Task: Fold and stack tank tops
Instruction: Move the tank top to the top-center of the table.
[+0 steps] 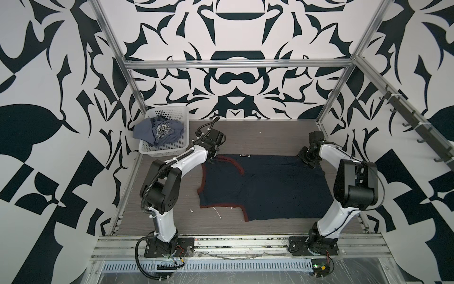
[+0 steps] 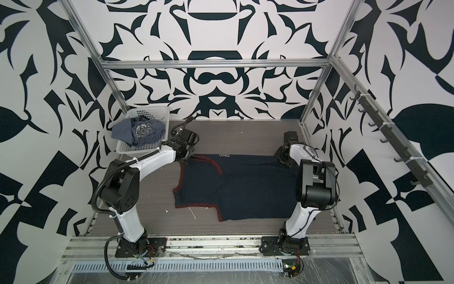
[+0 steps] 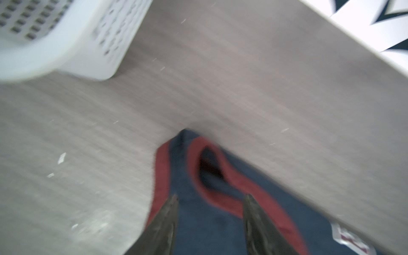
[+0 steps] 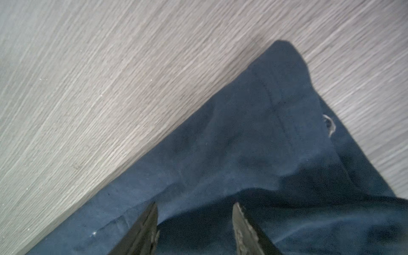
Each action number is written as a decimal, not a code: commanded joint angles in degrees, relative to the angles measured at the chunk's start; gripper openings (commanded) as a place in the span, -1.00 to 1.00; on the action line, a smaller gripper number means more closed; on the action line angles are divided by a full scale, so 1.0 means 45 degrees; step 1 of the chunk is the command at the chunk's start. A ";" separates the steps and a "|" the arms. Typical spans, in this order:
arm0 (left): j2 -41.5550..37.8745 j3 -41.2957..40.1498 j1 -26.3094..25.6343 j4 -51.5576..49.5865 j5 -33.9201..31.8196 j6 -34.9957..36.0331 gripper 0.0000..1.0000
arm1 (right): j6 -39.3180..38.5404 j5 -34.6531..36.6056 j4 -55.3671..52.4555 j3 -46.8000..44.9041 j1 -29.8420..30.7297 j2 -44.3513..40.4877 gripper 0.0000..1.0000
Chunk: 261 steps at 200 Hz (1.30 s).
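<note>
The dark navy tank top [image 1: 265, 189] [image 2: 245, 189] with maroon trim lies spread on the grey table, its near left part lying flat. My left gripper [image 1: 211, 160] [image 3: 210, 197] hovers open over the far left strap [image 3: 198, 167], with flat cloth showing between its fingers. My right gripper [image 1: 310, 164] [image 4: 195, 205] stands open over the top's far right corner [image 4: 254, 132], holding nothing. The grey-blue tank top [image 1: 159, 131] [image 2: 138, 131] lies crumpled in the white basket [image 1: 162, 151].
The basket [image 3: 66, 44] stands at the table's back left, close to my left wrist. White scraps [image 1: 217, 212] lie by the navy top's near edge. Metal frame posts stand at the table's corners, and a rail of hooks [image 1: 417, 127] runs along the right wall.
</note>
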 commanded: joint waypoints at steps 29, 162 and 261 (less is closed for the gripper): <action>0.2107 0.2614 0.0053 -0.0786 0.1406 -0.0248 0.09 | -0.0141 0.0296 -0.0029 0.0122 -0.0009 0.0207 0.18; 0.1262 -0.1642 0.0855 0.0780 0.1451 -0.1265 0.06 | -0.0045 0.0321 -0.0263 0.0567 -0.0252 0.1401 0.18; 0.2375 -0.2110 0.1574 0.2530 0.1893 -0.0855 0.02 | 0.0302 -0.0448 -0.0540 0.1316 -0.0662 0.2967 0.18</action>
